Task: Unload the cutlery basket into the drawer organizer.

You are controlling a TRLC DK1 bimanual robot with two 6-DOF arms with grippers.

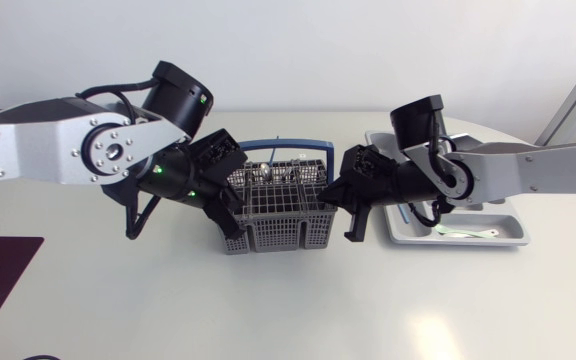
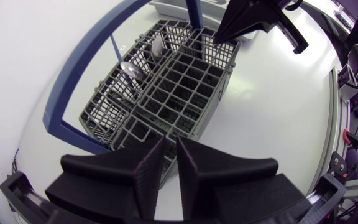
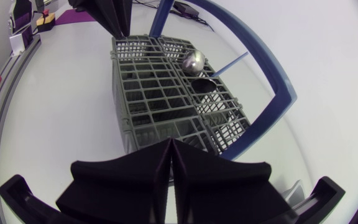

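Bright, even overhead lighting; soft glare patches on the worktop; wrist views curve and darken at the corners.

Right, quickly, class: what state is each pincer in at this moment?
Left pincer: slightly open above the cutlery basket, holding nothing.
Right pincer: closed, fingers pressed together, holding nothing.

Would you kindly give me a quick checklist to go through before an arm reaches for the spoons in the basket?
1. Basket upright on table: ok.
2. Cutlery left to pick: ok, two spoons stand bowl-up.
3. Right gripper open for grasp: not ok, shut at the basket's end.
4. Left gripper open: not ok, only slightly open.
5. Drawer organizer in place: ok, beside the basket.
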